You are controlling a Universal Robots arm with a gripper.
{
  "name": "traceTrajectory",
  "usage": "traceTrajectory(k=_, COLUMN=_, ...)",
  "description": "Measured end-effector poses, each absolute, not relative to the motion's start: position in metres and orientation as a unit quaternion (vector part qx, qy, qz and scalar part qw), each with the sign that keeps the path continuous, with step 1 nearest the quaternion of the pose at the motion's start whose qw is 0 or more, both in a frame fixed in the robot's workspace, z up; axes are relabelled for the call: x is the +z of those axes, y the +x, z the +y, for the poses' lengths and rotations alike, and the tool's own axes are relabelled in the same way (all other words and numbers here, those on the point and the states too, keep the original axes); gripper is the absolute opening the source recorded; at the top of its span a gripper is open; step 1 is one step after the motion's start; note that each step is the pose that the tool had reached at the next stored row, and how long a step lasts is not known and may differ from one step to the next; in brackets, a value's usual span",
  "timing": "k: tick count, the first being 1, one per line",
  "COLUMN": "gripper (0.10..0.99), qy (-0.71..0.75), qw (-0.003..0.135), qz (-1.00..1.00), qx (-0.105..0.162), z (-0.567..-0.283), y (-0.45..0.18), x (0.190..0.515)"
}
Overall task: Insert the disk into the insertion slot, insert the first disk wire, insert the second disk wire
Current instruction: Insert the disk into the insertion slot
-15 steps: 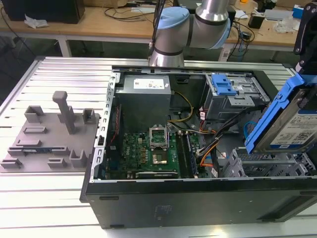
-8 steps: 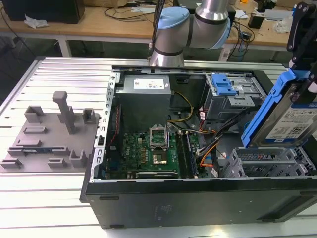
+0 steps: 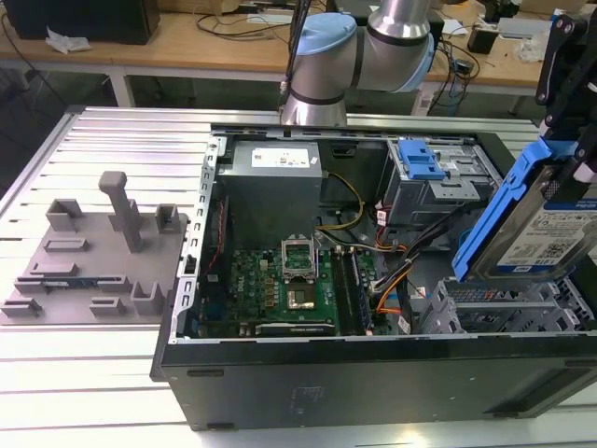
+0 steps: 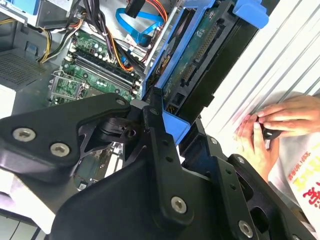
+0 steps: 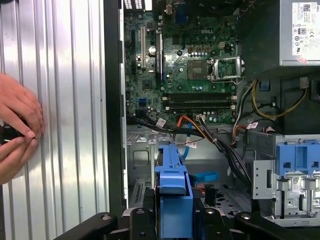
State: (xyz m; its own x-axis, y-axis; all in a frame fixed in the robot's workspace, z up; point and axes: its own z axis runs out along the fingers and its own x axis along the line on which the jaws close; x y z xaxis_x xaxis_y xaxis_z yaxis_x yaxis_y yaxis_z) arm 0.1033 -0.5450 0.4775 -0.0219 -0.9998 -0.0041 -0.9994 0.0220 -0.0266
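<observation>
Exterior view: open computer case (image 3: 373, 373) lying on a ribbed metal surface (image 3: 112, 140). The arm (image 3: 373, 42) is seen behind the case. A grey moulded fixture (image 3: 93, 252) is set on the surface at the exterior view's left, apart from the case.

The disk (image 3: 546, 233) is held tilted, label outward, at the exterior view's right end of the case. Its lower end hangs close over the insertion slot (image 3: 494, 308); whether the two touch cannot be told. It is not yet seated in the bay.

First wrist view: the claw (image 5: 172, 222) is closed on the blue carrier, with a black finger (image 5: 142, 212) pressed against each side of the frame. The carrier's edge is seen end-on above the metal bay.

The first disk wire (image 5: 192, 124) is noted as an orange-red bundle running across the case floor below the motherboard (image 5: 185, 65). The second disk wire (image 5: 205, 176) lies flat and looped on the bay floor just beside the carrier. Both are apart from the disk.

The taller cage (image 5: 295, 160) with its blue latch stands beside the slot. The power supply (image 5: 300, 30) is fixed in the far corner.

A person's hands (image 5: 17, 125) are rested on the surface outside the case wall, with a small dark item pinched between the fingers.
</observation>
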Motion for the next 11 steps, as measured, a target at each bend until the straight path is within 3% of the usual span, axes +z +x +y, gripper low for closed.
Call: traceTrajectory(k=11, gripper=0.369, qy=-0.699, qw=0.011, qz=0.715, qx=-0.008, z=-0.5451, y=0.1035, x=0.4754)
